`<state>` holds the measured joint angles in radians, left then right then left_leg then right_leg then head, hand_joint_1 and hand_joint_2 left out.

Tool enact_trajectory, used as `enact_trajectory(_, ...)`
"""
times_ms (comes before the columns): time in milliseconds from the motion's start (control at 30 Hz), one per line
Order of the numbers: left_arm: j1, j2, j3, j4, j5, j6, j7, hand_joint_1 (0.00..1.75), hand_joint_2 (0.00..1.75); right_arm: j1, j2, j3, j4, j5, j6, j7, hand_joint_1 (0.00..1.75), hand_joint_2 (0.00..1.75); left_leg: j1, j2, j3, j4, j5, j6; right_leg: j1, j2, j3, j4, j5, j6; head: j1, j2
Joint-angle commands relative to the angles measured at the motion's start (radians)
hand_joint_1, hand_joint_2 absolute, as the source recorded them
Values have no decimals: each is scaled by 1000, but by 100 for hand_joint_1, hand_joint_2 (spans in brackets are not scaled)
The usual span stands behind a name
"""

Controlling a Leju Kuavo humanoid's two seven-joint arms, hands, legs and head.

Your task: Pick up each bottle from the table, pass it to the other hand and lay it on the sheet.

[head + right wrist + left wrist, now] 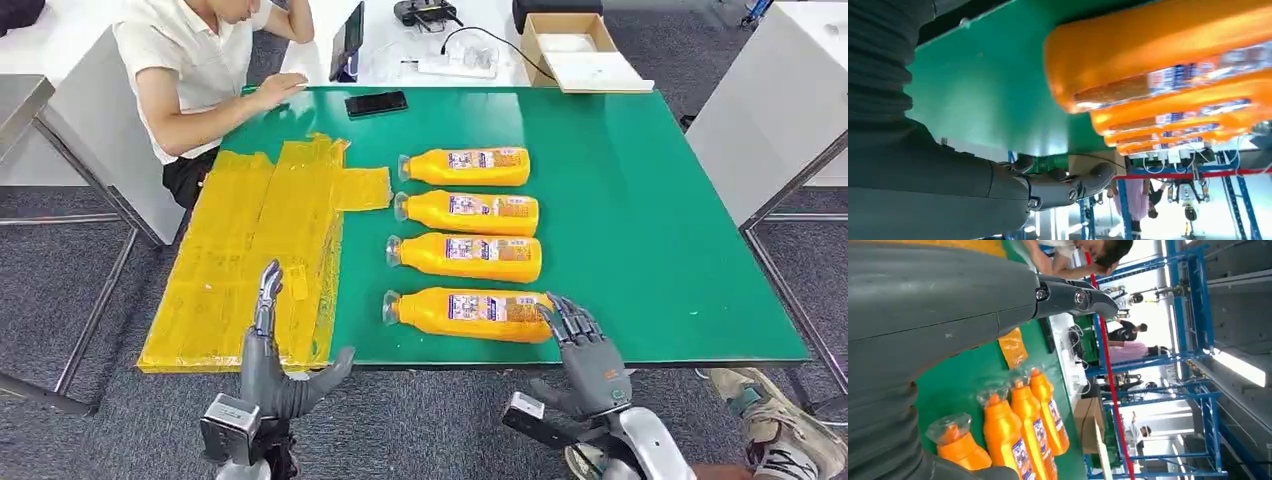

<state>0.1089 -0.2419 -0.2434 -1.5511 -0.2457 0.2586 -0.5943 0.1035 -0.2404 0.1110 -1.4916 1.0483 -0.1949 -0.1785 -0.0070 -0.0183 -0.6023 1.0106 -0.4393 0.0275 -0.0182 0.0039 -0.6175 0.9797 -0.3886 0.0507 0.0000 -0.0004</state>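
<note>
1. Right hand [585, 345] hovered unclenched at the nearest bottle [465, 312], lower centre on the worktop [650, 220]; nothing grasped.
2. Left hand [275, 375] waited released beside the sheet [250, 250], lower left.
3. Next, I judged, I should grip that bottle.

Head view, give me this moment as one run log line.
bottles: four lying in a row on green table | sheet: no bottle | right hand: open, at nearest bottle base | left hand: open, over sheet

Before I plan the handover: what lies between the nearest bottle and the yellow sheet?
Bare green table, seen in the head view, separates the nearest bottle from the sheet.
</note>
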Motion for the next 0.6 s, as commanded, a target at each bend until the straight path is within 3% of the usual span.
enact_trajectory(33, -18, -9, 43, 26, 2, -11, 4, 0, 175, -78, -45, 14, 59, 3, 26, 7, 0, 175, 1, 3, 5, -1, -2, -2, 1, 1, 5, -1, -1, -3, 0, 0)
enact_trajectory(133, -18, -9, 44, 26, 2, -11, 4, 0, 175, -76, -44, 15, 59, 3, 26, 7, 0, 175, 1, 3, 6, -1, -2, -2, 2, 1, 5, -1, -2, -3, 0, 0)
enact_trajectory(233, -31, -9, 39, 46, 7, -28, 0, 0, 175, -144, -50, 20, 135, -55, 88, 2, 0, 175, 1, 4, 5, 0, -2, -2, 2, 2, 4, -1, -1, -2, 0, 0)
enact_trajectory(600, -48, -3, 25, 64, 10, -34, -2, 0, 175, -227, -6, 84, 261, -81, 86, -31, 0, 175, 2, 5, 8, -2, -2, -3, 3, 3, 7, -2, -1, -3, 0, 0)
